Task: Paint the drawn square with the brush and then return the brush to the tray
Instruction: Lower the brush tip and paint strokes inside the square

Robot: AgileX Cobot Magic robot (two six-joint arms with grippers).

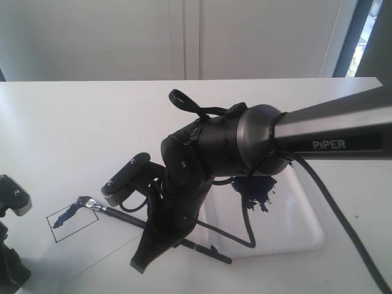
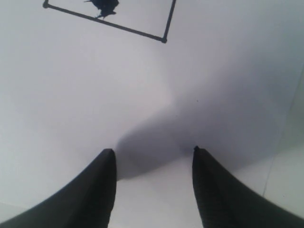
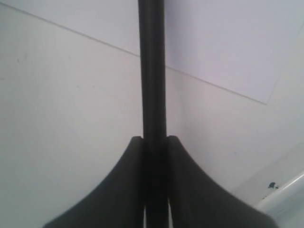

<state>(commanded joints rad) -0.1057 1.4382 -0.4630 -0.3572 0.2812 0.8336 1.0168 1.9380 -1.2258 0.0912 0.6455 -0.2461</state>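
Note:
The drawn square is outlined in black on the white paper sheet, with a dark blue smear inside it. The brush lies slanted low over the paper, its silver ferrule and dark tip at the square's upper right corner. My right gripper is shut on the black handle, which runs out between its fingers. The white tray with its dark blue blot sits to the right, behind the arm. My left gripper stands open and empty over the paper, short of the square.
The right arm's wrist and forearm stretch over the tray and hide its left part. The left arm stands at the table's front left edge. The paper's edge and the tray's rim show in the right wrist view.

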